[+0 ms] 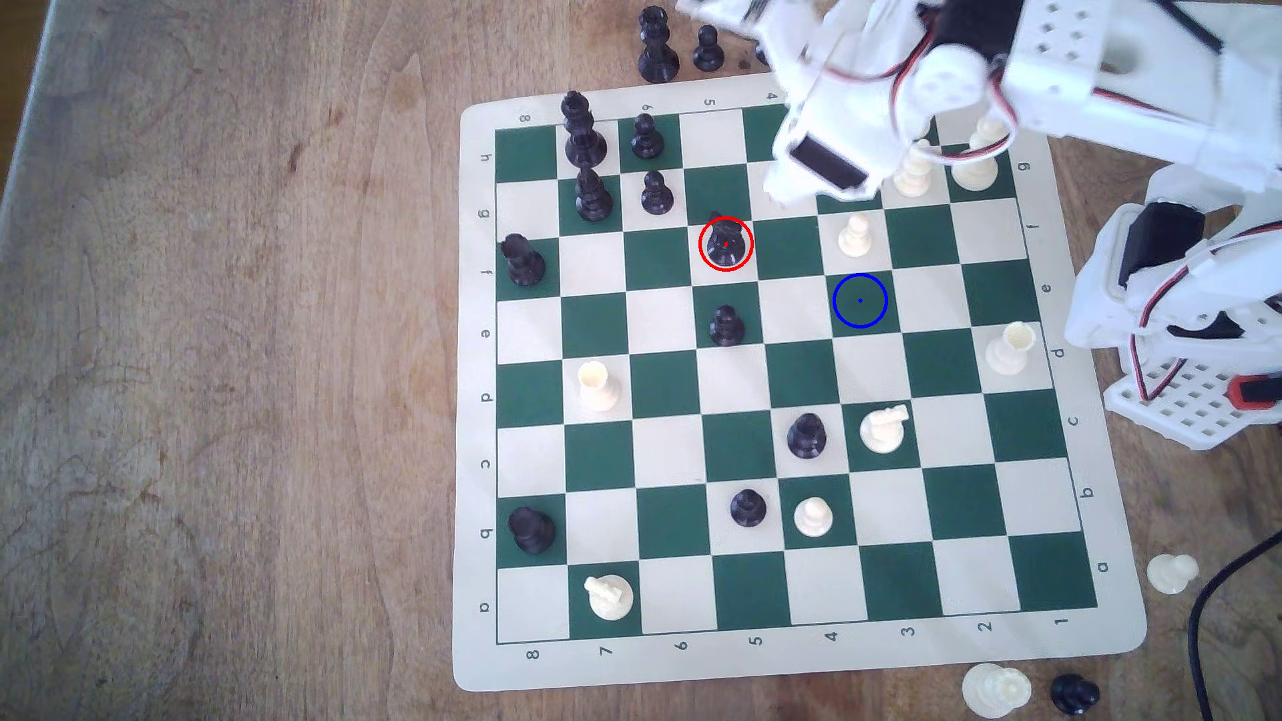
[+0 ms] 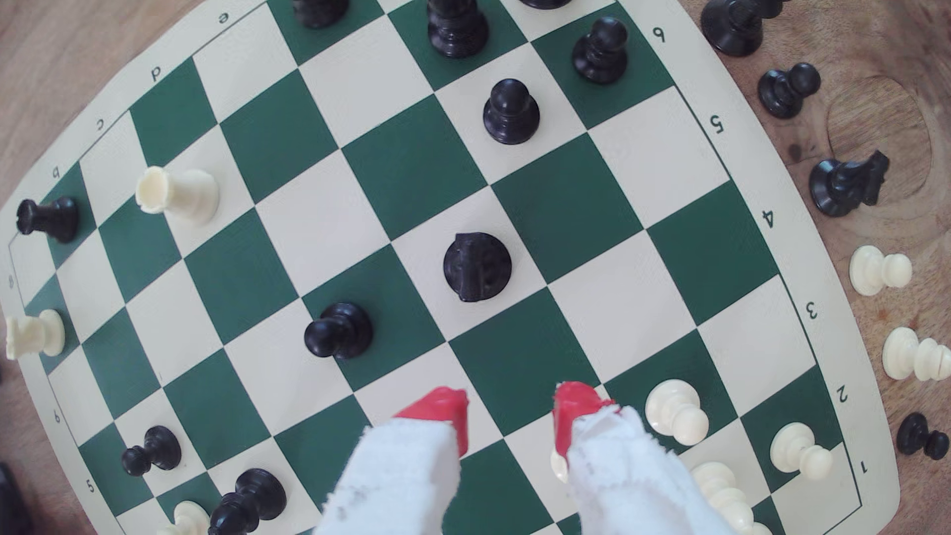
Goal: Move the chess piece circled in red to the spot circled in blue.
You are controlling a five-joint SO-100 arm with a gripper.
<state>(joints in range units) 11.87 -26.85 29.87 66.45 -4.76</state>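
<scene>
A: Where is the knight (image 1: 725, 244)?

B: Upright on a cream square inside the red ring, axis vertical; the wrist view looks down on its head (image 2: 476, 266), a narrow ridge running across the round base; which end is the muzzle I cannot tell.

A: And the blue spot (image 1: 860, 300)?

B: A bare green square, one row nearer the exterior view's bottom and two files toward that view's right; nothing stands on it.

A: What stands around them?

B: A black pawn (image 1: 726, 326) on the green square just below the knight in the exterior view; a white pawn (image 1: 855, 234) on the cream square just above the spot; two more black pawns, a king and a queen toward the mat's (image 1: 479, 645) upper left corner there; captured pieces lie on the wooden table (image 1: 208, 346) off the mat.

A: The claw (image 2: 512, 411)?

B: Open a moderate gap, red-tipped fingers (image 2: 442, 411) apart and holding nothing; it hangs over the squares short of the knight, not touching it; white pawns stand just beside one finger.
</scene>
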